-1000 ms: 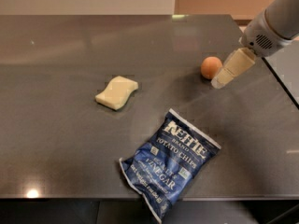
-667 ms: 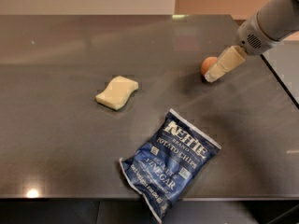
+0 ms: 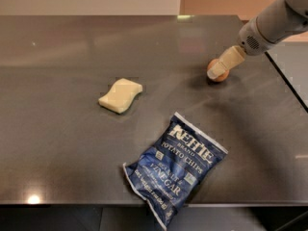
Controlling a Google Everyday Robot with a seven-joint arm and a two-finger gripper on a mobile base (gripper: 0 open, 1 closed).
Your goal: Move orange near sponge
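The orange [image 3: 222, 77] is a small round fruit on the dark table [image 3: 62, 143], at the right side toward the back. My gripper [image 3: 217, 71] reaches in from the upper right and is right at the orange, its pale tip covering most of the fruit from the front. The sponge [image 3: 121, 95] is pale yellow with wavy sides and lies flat near the table's middle, well to the left of the orange and the gripper.
A blue Kettle chips bag [image 3: 176, 168] lies at the front of the table, reaching over the front edge. The table's right edge [image 3: 289, 86] runs just right of the orange. The grey arm [image 3: 272, 23] comes in from the top right corner.
My gripper has moved left and back from beside the orange onto it. The orange, the sponge and the chips bag have not moved.
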